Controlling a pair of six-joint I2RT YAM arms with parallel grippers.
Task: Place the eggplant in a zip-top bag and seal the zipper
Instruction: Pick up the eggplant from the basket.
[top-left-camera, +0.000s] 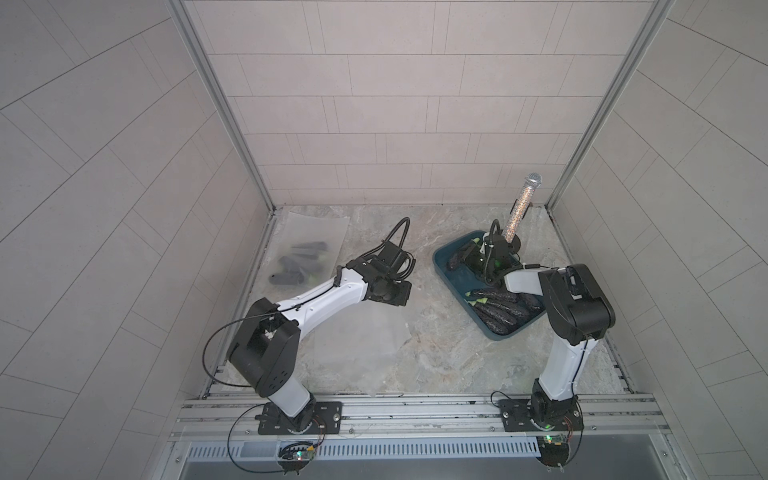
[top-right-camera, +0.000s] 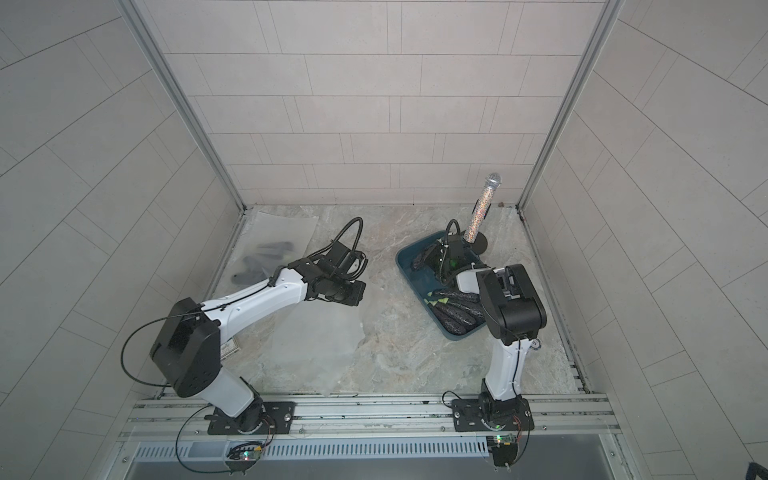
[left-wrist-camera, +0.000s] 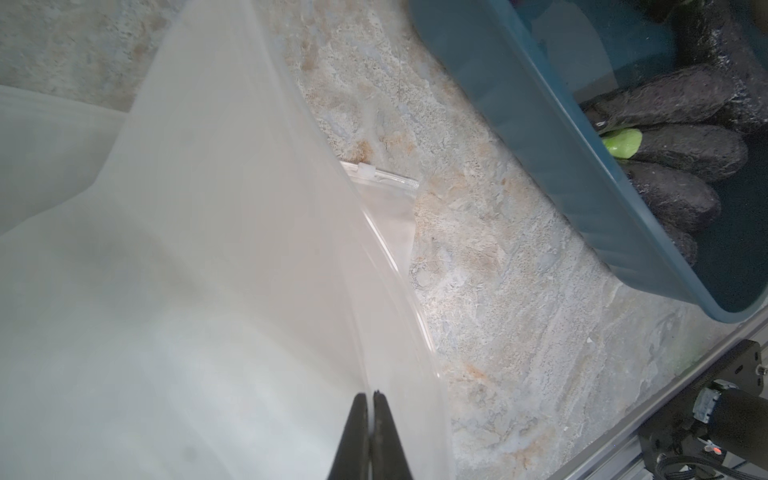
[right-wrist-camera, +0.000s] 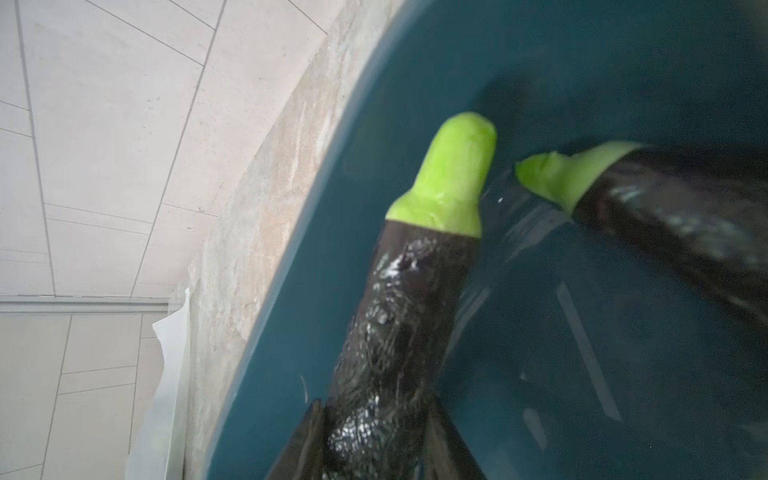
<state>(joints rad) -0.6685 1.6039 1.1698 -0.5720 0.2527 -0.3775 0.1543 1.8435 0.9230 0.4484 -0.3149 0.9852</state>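
An eggplant (right-wrist-camera: 399, 316) is gripped in the blue tray (right-wrist-camera: 332, 270) by the right hand (right-wrist-camera: 374, 409), the zip-top bag (left-wrist-camera: 187, 270) pinched by the left hand (left-wrist-camera: 370, 395); bagging and sealing are undone.

Both top views: high overhead on the near side, tilted down at the whole table (top-left-camera: 436, 353), framing nearly identical. Left wrist cam: close over the bag (left-wrist-camera: 187, 291), sharing the tray (left-wrist-camera: 519, 145) wall with the tops. Right wrist — inside the tray, almost on one eggplant (right-wrist-camera: 395, 332).

Glossy eggplant (right-wrist-camera: 395, 332), frosted bag (left-wrist-camera: 187, 291) — likely plastic
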